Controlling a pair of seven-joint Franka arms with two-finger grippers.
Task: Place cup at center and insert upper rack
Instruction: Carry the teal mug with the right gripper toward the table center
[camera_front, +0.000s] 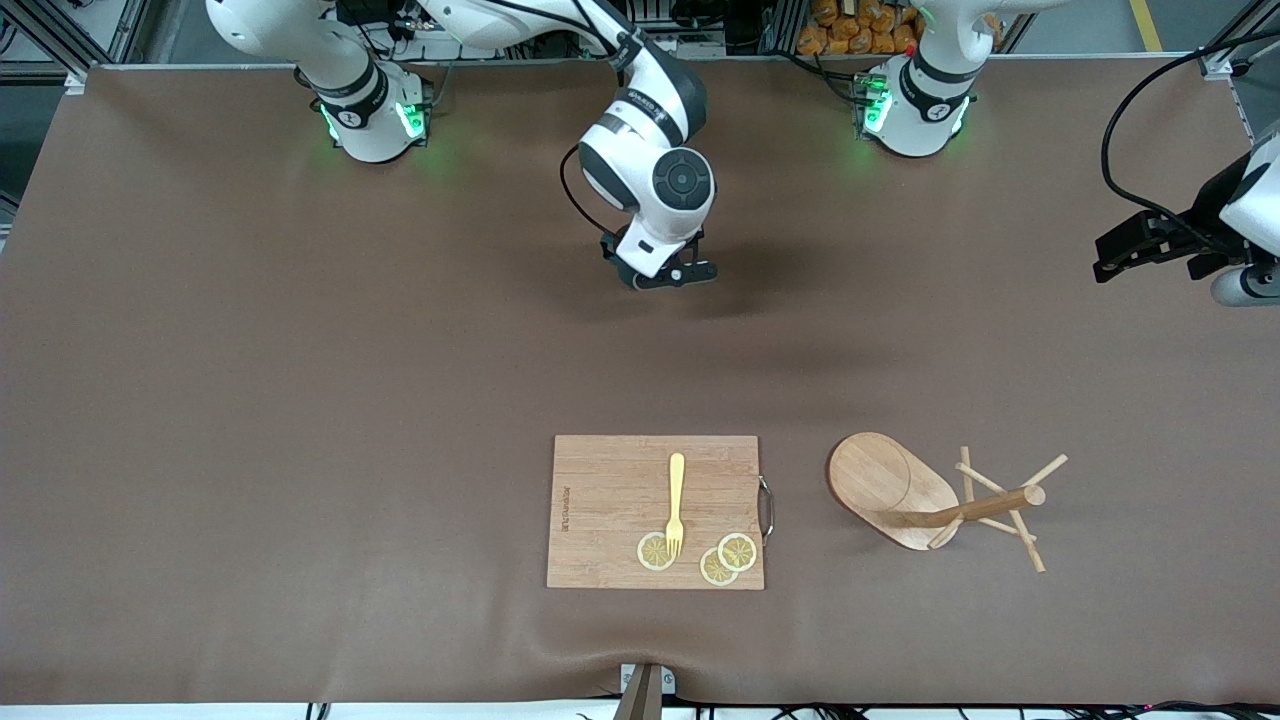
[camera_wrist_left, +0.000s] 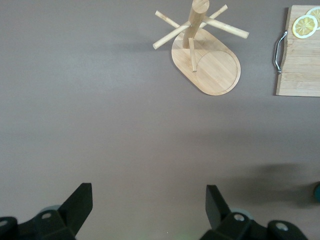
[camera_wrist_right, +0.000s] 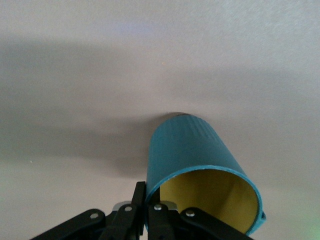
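The right claw (camera_wrist_right: 145, 212) pinches the cup (camera_wrist_right: 200, 170) by its rim (for central placement); the left claw (camera_wrist_left: 150, 210), released, waits above the counter (camera_front: 300, 400).

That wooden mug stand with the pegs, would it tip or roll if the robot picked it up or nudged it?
The light wooden mug-tree stand has a broad oval base, so a nudge low down would probably slide it over the brown table cover. A push high on its round post seems likelier to tip it. The thin crossing pegs look rigid but snappable, and would likely stop any rolling.
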